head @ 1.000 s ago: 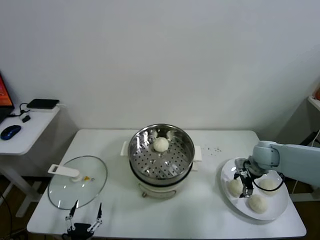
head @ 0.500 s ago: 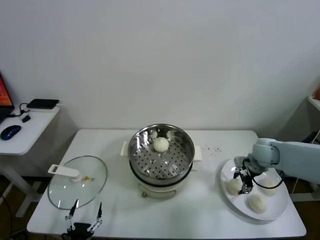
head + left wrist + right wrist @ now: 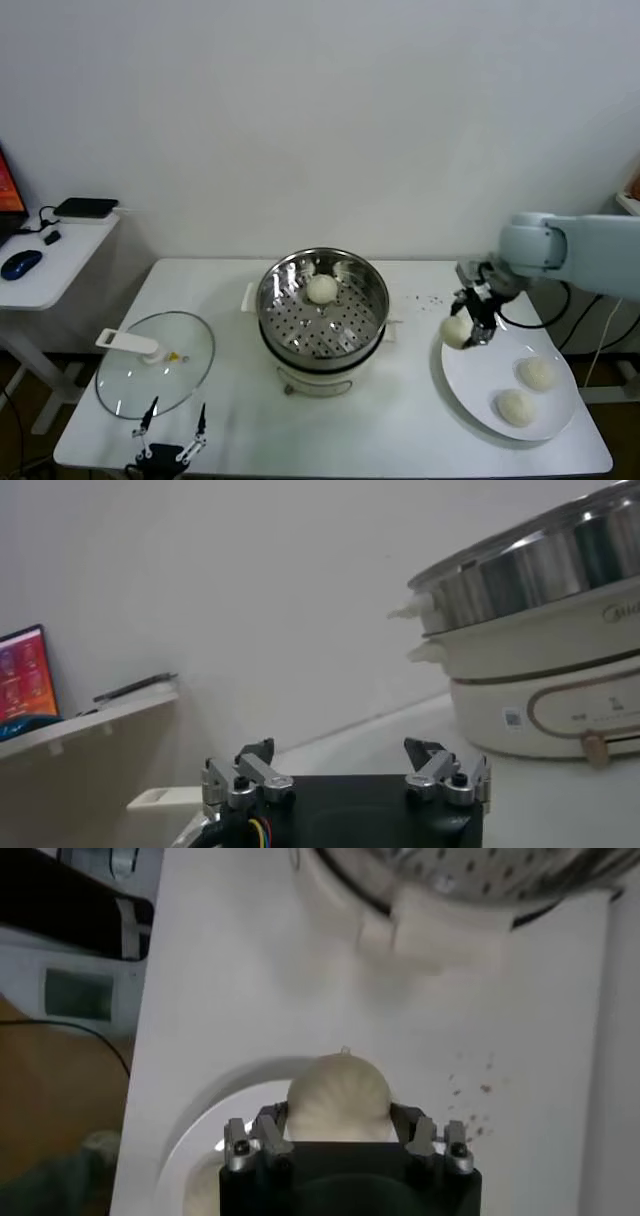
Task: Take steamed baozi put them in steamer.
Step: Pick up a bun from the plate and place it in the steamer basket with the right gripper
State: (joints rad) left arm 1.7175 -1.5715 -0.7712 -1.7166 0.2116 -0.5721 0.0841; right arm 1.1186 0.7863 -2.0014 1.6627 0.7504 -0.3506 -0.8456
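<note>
Baozi [image 3: 455, 331] is held clear of the white bench [image 3: 420, 420] by the right gripper [image 3: 470, 325], whose fingers [image 3: 268, 1131] are closed against its two sides; in the right wrist view the bun [image 3: 339, 1097] sits between them above the rim of the white plate [image 3: 225, 1098]. The lifted bun hangs over the plate's left edge, between the plate [image 3: 470, 395] and the steamer [image 3: 322, 305]. Two more buns [image 3: 537, 374] [image 3: 515, 407] lie on the plate, and one bun [image 3: 321, 288] rests in the steamer basket. A glass lid [image 3: 155, 362] lies left of the steamer. The left gripper [image 3: 165, 455] is parked low at the near bench edge, its fingers [image 3: 245, 776] spread apart and empty.
</note>
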